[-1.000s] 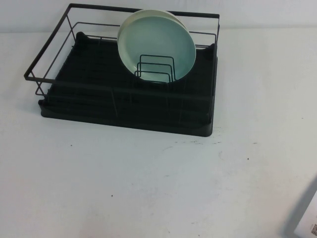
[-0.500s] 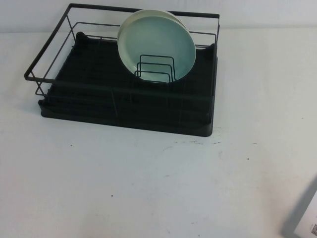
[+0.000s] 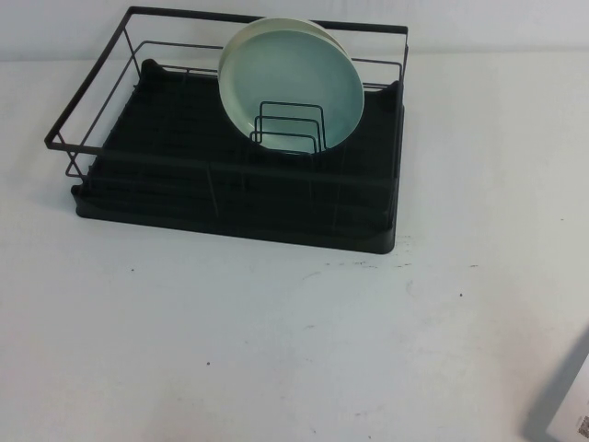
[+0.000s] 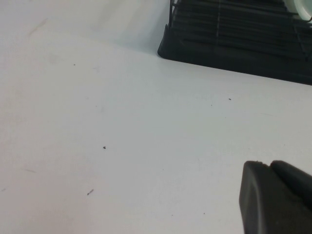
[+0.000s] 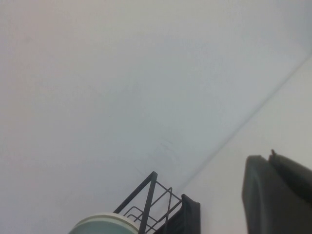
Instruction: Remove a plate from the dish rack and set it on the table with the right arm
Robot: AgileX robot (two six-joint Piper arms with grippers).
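Nothing is lifted yet, so I judge I am at the very start, with the reach toward the rack just begun.

My left end effector (image 4: 275,197) shows only as a dark edge in its wrist view, low over the bare white worktop (image 3: 276,350) on the near-left side of the rack. It is closed.

The rectangular black wire-frame dish rack on its black tray base (image 3: 230,198) holds two plates standing on edge in the small upright wire dividers (image 3: 290,127) at its rear right. The round pale mint-green plate with a low rim (image 3: 296,90) faces me. Behind it, touching or nearly so, a cream-white plate (image 3: 317,28) shows only as a thin rim. The rest of the rack is empty.

My right end effector (image 5: 280,195) is pressed together and holding nothing, well to the near right of the rack. It must spread, come in over the rack's top rail, pinch the mint plate's upper rim, and lift it clear of the dividers.
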